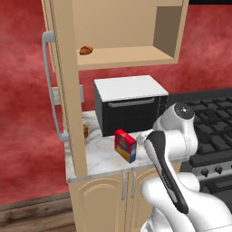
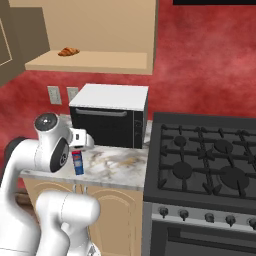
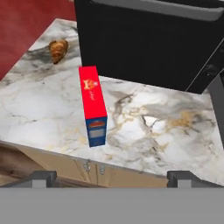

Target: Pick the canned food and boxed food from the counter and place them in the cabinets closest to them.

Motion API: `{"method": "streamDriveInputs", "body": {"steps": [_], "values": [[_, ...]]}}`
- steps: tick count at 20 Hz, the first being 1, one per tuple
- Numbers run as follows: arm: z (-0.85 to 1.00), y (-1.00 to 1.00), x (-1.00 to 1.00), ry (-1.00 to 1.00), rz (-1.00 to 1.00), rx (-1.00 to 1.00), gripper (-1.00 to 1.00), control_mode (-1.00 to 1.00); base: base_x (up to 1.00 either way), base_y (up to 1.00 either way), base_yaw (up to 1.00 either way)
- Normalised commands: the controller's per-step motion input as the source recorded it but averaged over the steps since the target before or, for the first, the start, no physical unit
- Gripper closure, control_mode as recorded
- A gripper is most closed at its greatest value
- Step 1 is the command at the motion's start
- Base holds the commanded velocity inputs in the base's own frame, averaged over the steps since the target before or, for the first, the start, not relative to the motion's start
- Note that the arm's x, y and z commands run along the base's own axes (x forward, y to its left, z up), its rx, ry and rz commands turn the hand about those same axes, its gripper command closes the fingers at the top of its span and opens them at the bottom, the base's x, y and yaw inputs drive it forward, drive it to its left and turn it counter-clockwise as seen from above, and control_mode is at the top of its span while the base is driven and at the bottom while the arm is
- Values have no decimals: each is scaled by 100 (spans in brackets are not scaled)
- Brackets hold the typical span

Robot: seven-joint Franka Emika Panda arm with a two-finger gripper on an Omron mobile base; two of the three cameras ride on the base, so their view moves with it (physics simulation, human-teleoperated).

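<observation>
The boxed food [image 3: 92,105], a small red carton with a blue end, stands upright on the marble counter [image 3: 175,135] in front of the black microwave. It also shows as the boxed food [image 1: 125,145] near the counter's front edge, and blue side on as the boxed food [image 2: 78,162]. My gripper [image 3: 113,178] hovers above and in front of it, open, with nothing between its fingertips [image 3: 41,177]. The open wall cabinet [image 1: 127,56] hangs above the microwave, its shelf [image 2: 90,62] holding only a croissant. The canned food is out of view.
The black microwave [image 1: 131,108] stands right behind the carton. The cabinet's open door [image 1: 68,99] with a grey bar handle hangs left of the carton. One croissant [image 3: 58,49] lies on the counter's far left, another croissant [image 1: 86,50] on the shelf. A gas stove [image 2: 210,160] lies to the right.
</observation>
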Motion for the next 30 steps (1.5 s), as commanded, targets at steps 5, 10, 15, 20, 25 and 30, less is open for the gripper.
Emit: {"method": "streamDriveInputs", "body": {"steps": [5,10,15,20,25,30], "values": [[-25,0,0,0,8,12,-100,-100,0,0,0],[-36,0,-5,0,10,7,-100,-100,0,0,0],[-39,0,-20,0,10,5,-100,-100,0,0,0],[-46,0,-32,0,11,5,-100,-100,0,0,0],[-45,15,-5,-3,3,5,-100,-100,0,0,0],[-45,28,16,-9,0,3,-100,-100,0,0,0]]}}
